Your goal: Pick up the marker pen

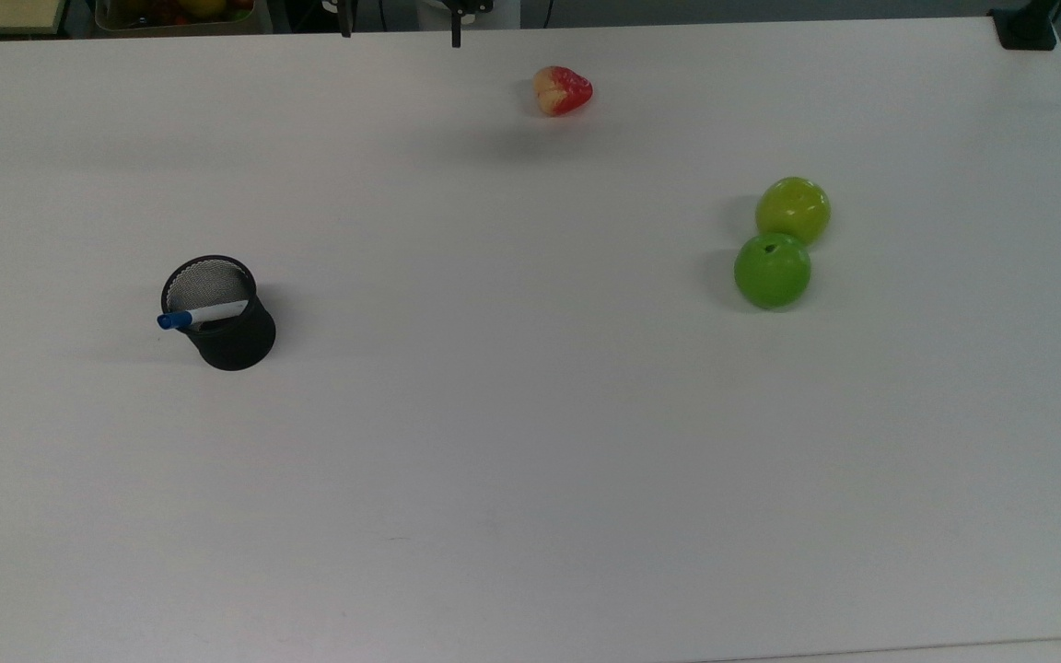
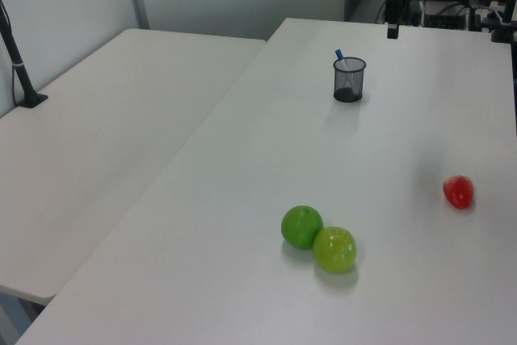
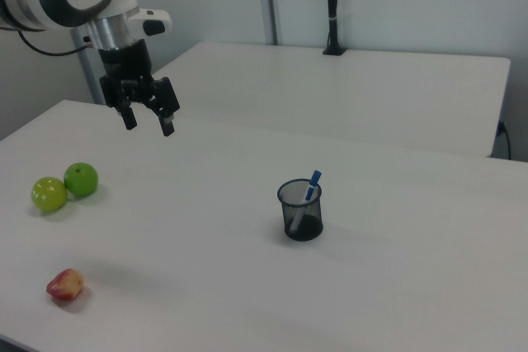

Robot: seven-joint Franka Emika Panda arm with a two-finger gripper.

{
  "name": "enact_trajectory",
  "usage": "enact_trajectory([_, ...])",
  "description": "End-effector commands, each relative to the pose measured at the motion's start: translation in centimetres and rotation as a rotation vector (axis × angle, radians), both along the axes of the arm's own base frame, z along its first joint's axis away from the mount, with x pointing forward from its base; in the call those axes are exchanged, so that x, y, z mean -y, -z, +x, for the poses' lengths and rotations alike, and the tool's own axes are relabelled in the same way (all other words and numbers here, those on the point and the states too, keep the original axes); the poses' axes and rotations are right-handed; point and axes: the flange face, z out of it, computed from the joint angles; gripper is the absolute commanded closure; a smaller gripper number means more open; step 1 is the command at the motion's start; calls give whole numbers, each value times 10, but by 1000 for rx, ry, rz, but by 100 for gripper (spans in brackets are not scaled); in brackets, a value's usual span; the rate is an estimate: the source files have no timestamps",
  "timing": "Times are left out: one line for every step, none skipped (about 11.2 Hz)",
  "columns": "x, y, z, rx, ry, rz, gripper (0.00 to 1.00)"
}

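The pincer (image 3: 148,119) hung with fingers apart, empty, well clear of the marker pen (image 3: 312,185) at its 4 o'clock in the right view; reaching remained.

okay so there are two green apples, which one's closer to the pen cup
The darker green apple, touching the yellower one, sits nearer the black mesh cup.

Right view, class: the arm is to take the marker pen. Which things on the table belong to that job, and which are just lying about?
Belong to the job:
marker pen, standing in the black mesh cup
gripper, open, hanging above the table

Just lying about:
two green apples, touching
red and yellow fruit
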Motion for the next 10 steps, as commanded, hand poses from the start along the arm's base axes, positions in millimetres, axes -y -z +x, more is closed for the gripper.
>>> enact_trajectory([2,-1,-1,8,-16,21,0])
enact_trajectory([2,0,0,6,-16,21,0])
enact_trajectory([8,0,0,5,-7,21,0])
enact_trajectory([14,-1,0,7,4,21,0])
enact_trajectory([26,1,1,4,24,19,0])
enact_trajectory([38,5,4,-4,45,19,0])
enact_trajectory([45,7,5,-5,57,17,0])
enact_trajectory([58,7,5,-3,78,10,0])
enact_trajectory([74,10,6,-8,97,6,0])
enact_trajectory([93,11,6,-8,120,5,0])
